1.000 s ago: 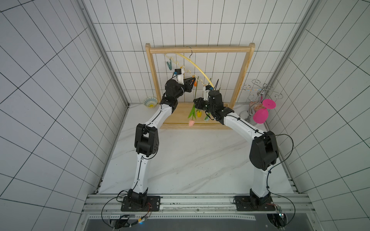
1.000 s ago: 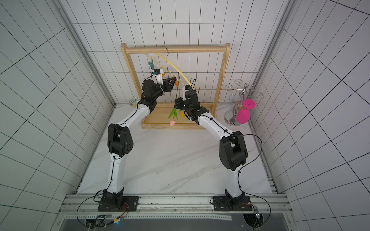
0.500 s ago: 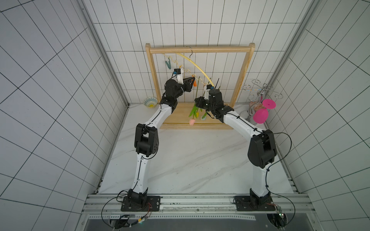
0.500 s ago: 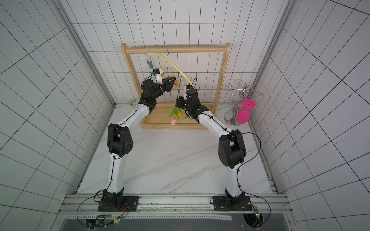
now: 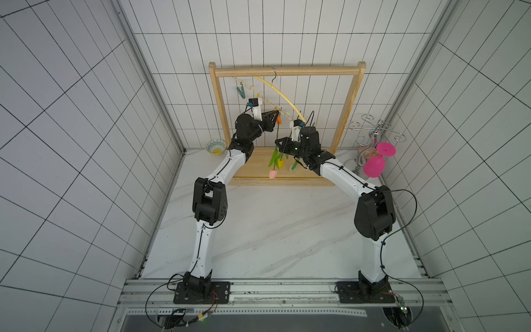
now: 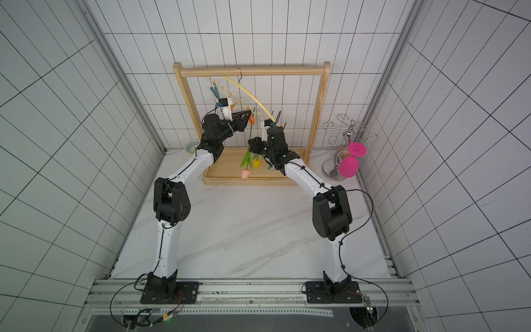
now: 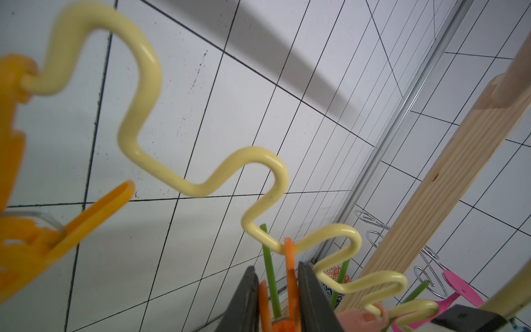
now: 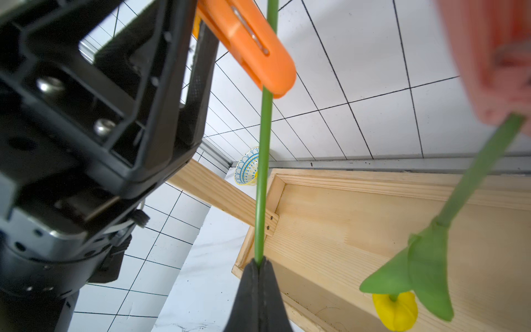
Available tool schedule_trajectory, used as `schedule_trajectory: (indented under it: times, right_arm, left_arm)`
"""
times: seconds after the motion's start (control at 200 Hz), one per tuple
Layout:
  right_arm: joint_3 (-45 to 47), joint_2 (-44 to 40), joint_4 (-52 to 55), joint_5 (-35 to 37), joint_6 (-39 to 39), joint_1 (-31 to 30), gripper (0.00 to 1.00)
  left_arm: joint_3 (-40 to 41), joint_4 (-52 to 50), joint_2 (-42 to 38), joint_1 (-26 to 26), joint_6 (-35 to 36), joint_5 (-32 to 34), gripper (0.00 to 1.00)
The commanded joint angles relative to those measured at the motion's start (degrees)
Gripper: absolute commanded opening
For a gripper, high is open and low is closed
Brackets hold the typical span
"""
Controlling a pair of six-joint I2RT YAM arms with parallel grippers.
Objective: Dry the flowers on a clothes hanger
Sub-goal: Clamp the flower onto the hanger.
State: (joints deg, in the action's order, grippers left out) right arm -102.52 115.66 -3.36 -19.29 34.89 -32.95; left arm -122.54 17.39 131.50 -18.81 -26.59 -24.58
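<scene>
Pinching the handles of a small orange plastic clip [image 5: 277, 119], the left gripper [image 5: 275, 115] is clamped shut on that clip, in my judgement to be spreading its mouth so that a stem can be seated; the clip is dangling from the pale-yellow wavy plastic clothes hanger [image 5: 283, 93], which is hanging by its metal hook from the top bar of the wooden frame rack [image 5: 287, 71] and tilting down toward the rack's right post. The right gripper [image 8: 258, 267], jaws pressed together on the thin green stem [image 8: 264, 143] of the pink tulip [image 5: 273, 174], is holding that flower vertical and head down below the top bar; the left wrist view is showing the stem passing between the clip's two orange halves, but whether the clip is biting it cannot be told. The yellow tulip [image 5: 280, 163] is already hanging head down inside the frame, its stem running up toward a pink clip [image 7: 360, 317]; the white-bluish tulip [image 6: 271, 169] is hanging beside it, half hidden behind the right arm, its clip not visible.

Pose: both arms are reaching up into the frame, elbows bent, forearms rising; the left wrist is sitting higher, just under the hanger, its gripper pointing toward the right post; the right wrist is sitting lower, its gripper pointing toward the left post, directly beneath the left gripper.
</scene>
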Motion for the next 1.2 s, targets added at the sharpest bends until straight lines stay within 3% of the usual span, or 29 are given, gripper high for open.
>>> schedule_trajectory:
  times: [0.0,0.24,0.42,0.595,0.765,1.059,1.194]
  right_arm:
    - [0.8,-1.5,-3.9,-1.8,-1.1,0.7,0.00]
    - [1.2,-1.9,-3.6,-0.9,-2.0,0.7,0.00]
    - [1.1,-2.0,-2.5,-0.4,-2.6,0.7,0.00]
    - [2.2,-2.9,-2.2,-0.1,-2.6,0.7,0.05]
    - [5.1,-5.4,-2.3,-0.8,-2.1,0.5,0.39]
    - [13.1,-11.7,-2.5,-5.0,-6.1,0.2,0.51]
    - [15.8,-14.7,-1.4,-10.6,-7.5,0.2,0.55]
  left_arm:
    - [1.1,-0.4,-1.6,-0.4,0.0,-2.2,0.25]
    - [1.5,-0.5,-1.8,-0.4,0.3,-2.4,0.26]
    - [1.8,-0.3,-2.0,-0.4,0.2,-2.6,0.47]
    - [3.6,0.2,-3.5,-0.4,0.4,-2.7,0.50]
    - [8.8,2.2,-6.4,-0.4,1.1,-1.6,0.51]
    - [16.8,4.5,-10.6,-0.1,-1.2,-0.8,0.55]
    - [20.3,5.0,-12.2,-0.1,-2.2,0.8,0.55]
